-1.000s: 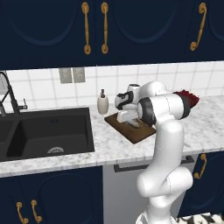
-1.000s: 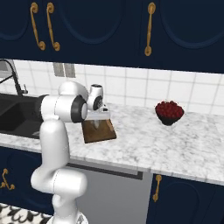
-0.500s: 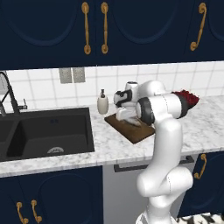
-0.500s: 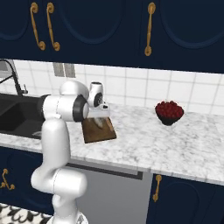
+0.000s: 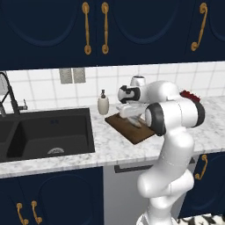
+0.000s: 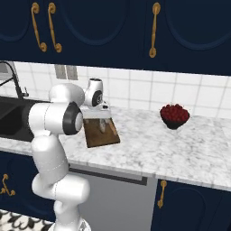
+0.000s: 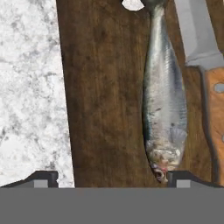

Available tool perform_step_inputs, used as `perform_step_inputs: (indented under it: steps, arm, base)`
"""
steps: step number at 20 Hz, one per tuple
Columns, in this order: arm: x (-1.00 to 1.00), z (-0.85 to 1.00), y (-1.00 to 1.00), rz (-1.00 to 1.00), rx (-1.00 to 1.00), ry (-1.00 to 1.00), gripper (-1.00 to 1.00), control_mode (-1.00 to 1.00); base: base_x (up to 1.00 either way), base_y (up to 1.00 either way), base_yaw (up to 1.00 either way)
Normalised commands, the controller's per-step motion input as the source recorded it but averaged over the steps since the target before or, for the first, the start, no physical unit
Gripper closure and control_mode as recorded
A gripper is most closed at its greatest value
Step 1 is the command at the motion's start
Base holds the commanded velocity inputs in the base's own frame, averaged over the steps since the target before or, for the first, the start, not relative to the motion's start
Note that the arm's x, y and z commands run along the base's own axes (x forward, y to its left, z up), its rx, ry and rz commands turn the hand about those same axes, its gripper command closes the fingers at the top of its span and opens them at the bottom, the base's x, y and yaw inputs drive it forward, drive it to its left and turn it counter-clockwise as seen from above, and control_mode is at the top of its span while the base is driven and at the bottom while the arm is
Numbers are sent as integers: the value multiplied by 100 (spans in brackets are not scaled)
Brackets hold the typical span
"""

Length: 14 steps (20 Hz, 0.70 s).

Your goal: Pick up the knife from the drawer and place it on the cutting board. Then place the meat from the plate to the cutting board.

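Meat (image 7: 165, 105): silvery fish, slender, pointed, lying on the cutting board (image 7: 105, 96)
Knife (image 7: 205, 65): wooden handle, grey blade, on the board just beside the meat
Gripper (image 7: 113, 178): fingers apart, above the board

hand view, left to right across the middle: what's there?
Marble counter → cutting board → meat lying on the board → knife at the right edge, blade toward the top, wooden handle below.

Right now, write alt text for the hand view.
A silver-grey fish-shaped piece of meat lies lengthwise on the dark brown cutting board, beside the knife with its wooden handle. White marble counter lies alongside the board.
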Motion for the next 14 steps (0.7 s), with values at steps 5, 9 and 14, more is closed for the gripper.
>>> perform_step_inputs:
  steps: [5, 9, 14]
  arm:
    - [-98, 27, 0, -7, 8, -5, -100, -100]
    - [-100, 35, 0, -11, 5, -10, -100, -100]
    - [-100, 61, 0, -10, 1, -10, -100, -100]
  base:
    - [0, 0, 0]
    - [0, 0, 0]
    - [0, 0, 0]
